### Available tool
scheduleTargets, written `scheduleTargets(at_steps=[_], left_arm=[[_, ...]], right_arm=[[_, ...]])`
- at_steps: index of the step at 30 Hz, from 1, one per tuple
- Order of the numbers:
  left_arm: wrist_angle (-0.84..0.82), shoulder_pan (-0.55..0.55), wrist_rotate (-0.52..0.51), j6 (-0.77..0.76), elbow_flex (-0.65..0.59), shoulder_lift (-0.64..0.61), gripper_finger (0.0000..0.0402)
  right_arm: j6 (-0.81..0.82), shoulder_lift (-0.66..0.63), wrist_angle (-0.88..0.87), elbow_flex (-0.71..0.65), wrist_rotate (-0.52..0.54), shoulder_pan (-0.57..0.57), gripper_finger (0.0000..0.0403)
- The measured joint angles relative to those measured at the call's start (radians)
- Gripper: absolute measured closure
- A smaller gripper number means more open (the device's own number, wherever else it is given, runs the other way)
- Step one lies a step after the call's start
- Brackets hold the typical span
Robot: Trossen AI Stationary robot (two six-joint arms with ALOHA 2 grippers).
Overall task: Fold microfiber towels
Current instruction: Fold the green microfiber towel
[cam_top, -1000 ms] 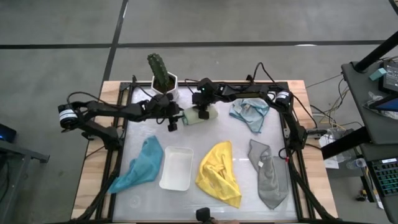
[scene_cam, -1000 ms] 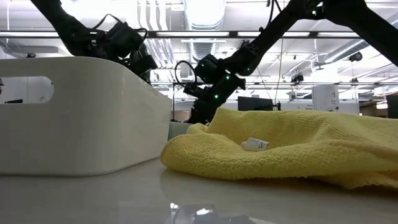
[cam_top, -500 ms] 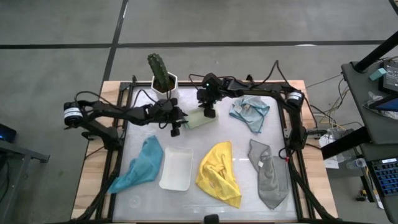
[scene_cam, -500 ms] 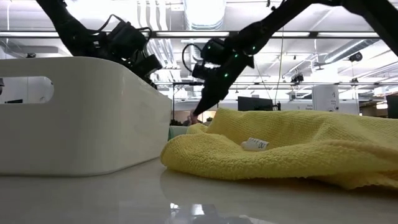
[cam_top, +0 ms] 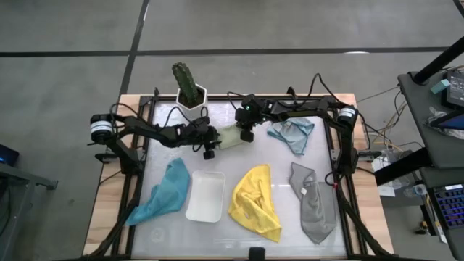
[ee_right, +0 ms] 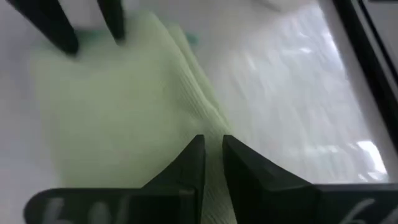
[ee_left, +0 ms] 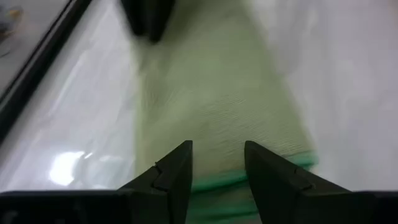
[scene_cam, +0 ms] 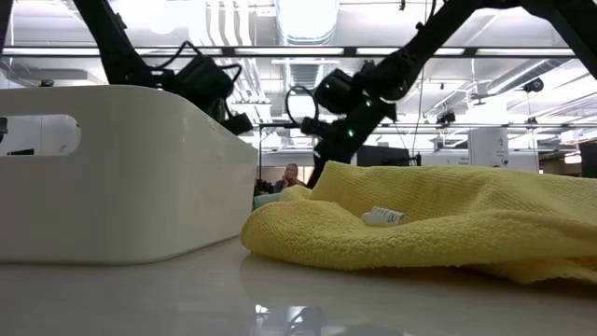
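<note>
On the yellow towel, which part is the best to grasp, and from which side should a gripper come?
Probably grip the yellow towel at its pointed corner nearest the table's front edge, coming straight down from above. That corner lies flat and thin on bare table, away from the white tray and the grey towel, whereas the middle is bunched in thick folds.

Bright, even overhead light; ceiling strip lamps [scene_cam: 298,14] glare and reflect off the glossy white worktop [ee_left: 68,168]. Both wrist views are motion-blurred.

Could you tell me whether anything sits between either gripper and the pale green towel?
Nothing visible does. The left gripper and right gripper are both right over the pale green towel, one at each end.
</note>
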Motion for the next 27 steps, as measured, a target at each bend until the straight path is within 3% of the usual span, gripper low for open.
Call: scheduleTargets(at_steps=[4,11,24,27], left_arm=[[0.003,0.007,-0.088,-0.007,0.003,0.027,0.027],[0.003,0.024,-0.09,-0.026,0.003,0.027,0.027],[-0.013,0.023,-0.089,-0.018,-0.004,-0.106,0.027],[-0.013,0.018,-0.015,-0.024,-0.01,-0.138,0.027]], right_arm=[[0.0,0.0,0.018,-0.056,0.048,-0.015,0.0369],[0.007,0.001,0.183,-0.16,0.055,-0.024,0.0385],[0.024,-0.096,0.064,-0.099,0.065,-0.026,0.039],[0.046,-0.132,0.059,-0.11,0.052,-0.021,0.039]])
